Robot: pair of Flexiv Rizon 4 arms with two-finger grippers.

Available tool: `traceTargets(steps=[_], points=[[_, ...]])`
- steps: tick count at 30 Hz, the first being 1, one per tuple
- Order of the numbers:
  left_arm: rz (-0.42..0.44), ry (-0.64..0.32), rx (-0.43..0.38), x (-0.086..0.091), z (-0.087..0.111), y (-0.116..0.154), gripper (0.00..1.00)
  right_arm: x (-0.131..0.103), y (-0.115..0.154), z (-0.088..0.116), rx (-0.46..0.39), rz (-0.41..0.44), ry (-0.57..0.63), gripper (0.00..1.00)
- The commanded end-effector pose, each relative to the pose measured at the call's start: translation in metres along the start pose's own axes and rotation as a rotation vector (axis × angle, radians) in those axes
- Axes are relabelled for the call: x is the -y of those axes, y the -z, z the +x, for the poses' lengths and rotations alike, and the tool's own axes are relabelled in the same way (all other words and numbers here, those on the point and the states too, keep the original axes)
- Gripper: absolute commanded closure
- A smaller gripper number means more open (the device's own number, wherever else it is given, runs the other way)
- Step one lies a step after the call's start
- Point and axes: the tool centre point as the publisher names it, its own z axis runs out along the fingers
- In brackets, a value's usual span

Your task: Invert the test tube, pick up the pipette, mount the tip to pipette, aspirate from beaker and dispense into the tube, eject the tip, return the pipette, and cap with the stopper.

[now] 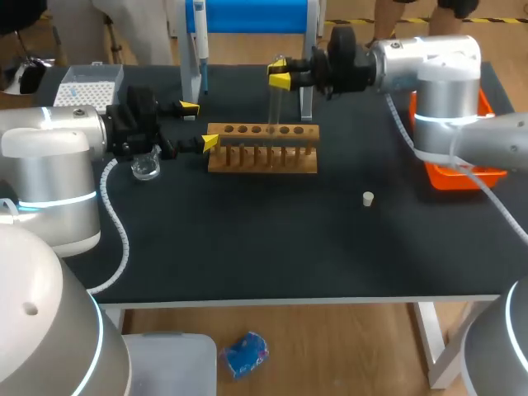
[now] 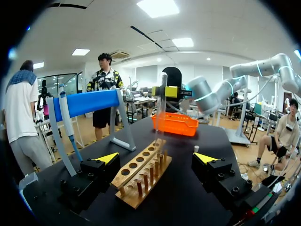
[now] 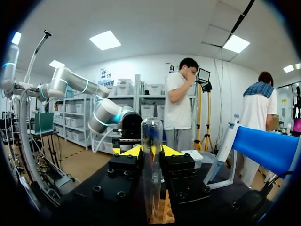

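Right end effector (image 1: pixel 280 72) comes in from the far right of the counter (image 1: pixel 272 247) and is clamped on a clear test tube (image 1: pixel 275 103), one yellow-tipped finger on each side. The tube stands upright over the wooden rack (image 1: pixel 262 148). From the right wrist view its rounded end (image 3: pixel 152 123) is up, above the end effector (image 3: pixel 150 150). Its lower end reaches down close to the rack's row of holes, though I cannot tell whether it touches the wood.

Over on the left, the other end effector (image 1: pixel 200 124) is held well above the counter near the rack's left end with its fingers spread wide and gripping nothing. In the left wrist view the near end of the rack (image 2: pixel 141 174) lies between those fingers, and the held tube (image 2: pixel 161 108) rises over the rack ahead of them.

A small glass beaker (image 1: pixel 147 167) stands just beside the left arm. The pipette (image 1: pixel 200 41) hangs on a blue stand (image 1: pixel 247 16) at the back, with a tip box (image 1: pixel 87 87) at the back left. A white stopper (image 1: pixel 368 198) lies alone on the counter, right of the rack, and an orange tray (image 1: pixel 462 175) sits under the right arm
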Motion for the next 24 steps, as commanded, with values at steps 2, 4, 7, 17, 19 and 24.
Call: traceTargets(steps=[2, 4, 7, 17, 19, 24], points=[[0.003, -0.001, 0.006, -0.001, 0.001, -0.001, 0.00, -0.010, 0.004, 0.007, 0.005, 0.018, 0.003, 1.00], [0.003, -0.001, 0.006, -0.001, 0.001, -0.001, 0.00, -0.014, 0.005, 0.008, 0.005, 0.018, 0.004, 1.00], [0.003, -0.001, 0.006, -0.001, 0.001, -0.001, 0.00, -0.020, 0.007, 0.011, 0.004, 0.014, 0.009, 1.00], [0.003, -0.001, 0.006, -0.001, 0.001, -0.001, 0.00, -0.030, 0.009, 0.014, 0.000, 0.010, 0.017, 1.00], [0.003, -0.001, 0.006, -0.001, 0.001, -0.001, 0.00, -0.030, 0.009, 0.014, 0.000, 0.010, 0.017, 1.00], [0.003, -0.001, 0.006, -0.001, 0.001, -0.001, 0.00, -0.030, 0.009, 0.014, 0.000, 0.010, 0.017, 1.00]])
